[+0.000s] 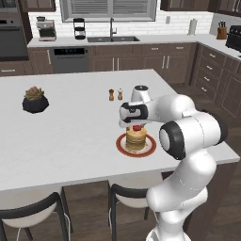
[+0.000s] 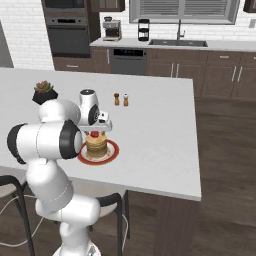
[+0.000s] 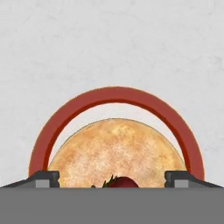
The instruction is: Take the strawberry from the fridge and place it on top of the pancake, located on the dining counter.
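Note:
The strawberry (image 1: 137,127) (image 2: 94,134) (image 3: 123,182) rests on top of the pancake (image 1: 135,139) (image 2: 96,145) (image 3: 116,151), a golden stack on a red-rimmed plate (image 1: 123,148) (image 2: 113,153) (image 3: 118,95) near the front edge of the white dining counter (image 1: 70,127) (image 2: 155,125). My gripper (image 1: 136,126) (image 2: 95,133) (image 3: 113,179) hangs straight above the stack. In the hand view its fingertips (image 3: 47,179) stand wide apart, one on each side of the berry and clear of it. The fridge is out of view.
A dark pot with a succulent (image 1: 35,100) (image 2: 44,92) sits at the counter's left. Salt and pepper shakers (image 1: 115,94) (image 2: 121,99) stand well behind the plate. Black-backed stools (image 1: 33,214) (image 2: 112,202) tuck under the front edge. Dark cabinets and a sink (image 1: 113,38) line the far wall.

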